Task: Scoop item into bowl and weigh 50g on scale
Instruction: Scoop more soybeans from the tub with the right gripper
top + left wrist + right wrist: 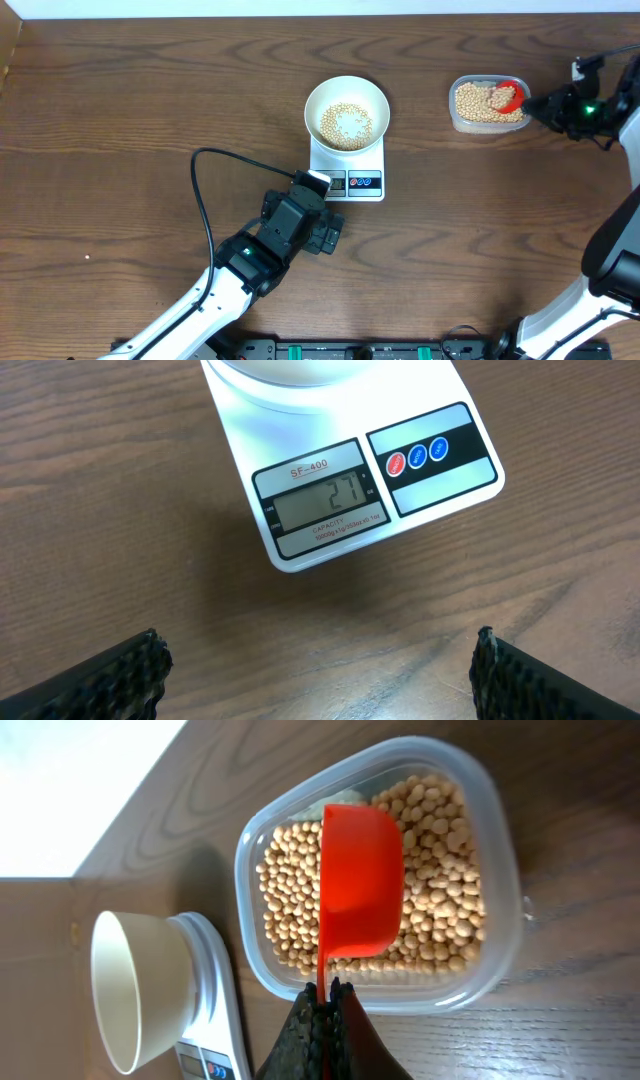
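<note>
The white bowl holding a layer of beans sits on the far part of the scale, just beyond the left pincer, whose jaws are spread wide with nothing between them; the scale's long axis runs near to far, its display facing that pincer. Well to the right, the right pincer is clenched on the handle of a red scoop lying in the clear tub of beans, its cup pointing left, on the wooden surface
</note>
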You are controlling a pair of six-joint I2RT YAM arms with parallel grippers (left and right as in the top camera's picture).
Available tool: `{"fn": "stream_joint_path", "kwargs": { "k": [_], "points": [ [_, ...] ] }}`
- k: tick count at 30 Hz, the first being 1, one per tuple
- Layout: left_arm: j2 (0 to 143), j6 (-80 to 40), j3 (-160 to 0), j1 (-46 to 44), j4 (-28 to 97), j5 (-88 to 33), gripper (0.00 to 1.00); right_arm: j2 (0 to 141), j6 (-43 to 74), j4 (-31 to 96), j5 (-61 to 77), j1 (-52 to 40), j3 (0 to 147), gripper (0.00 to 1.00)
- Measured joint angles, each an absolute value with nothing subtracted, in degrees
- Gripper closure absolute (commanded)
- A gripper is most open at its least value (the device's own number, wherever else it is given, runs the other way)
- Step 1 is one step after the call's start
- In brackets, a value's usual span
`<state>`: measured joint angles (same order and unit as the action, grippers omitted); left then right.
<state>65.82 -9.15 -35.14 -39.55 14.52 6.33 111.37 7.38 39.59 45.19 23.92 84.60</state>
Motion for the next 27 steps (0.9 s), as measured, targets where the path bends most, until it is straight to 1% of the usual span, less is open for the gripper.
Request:
{"fn": "stream_joint_path", "kwargs": {
  "k": [7, 27],
  "points": [
    [65.82, -9.15, -35.14, -39.55, 14.52, 6.33, 0.02, 111.37, 7.20, 39.57, 50.15, 25.67, 84.60, 0.99],
    [65.82, -9.15, -35.14, -39.55, 14.52, 6.35, 0.02, 111.37, 6.24, 39.33, 59.68, 25.69, 84.60, 0.99]
  ]
}}
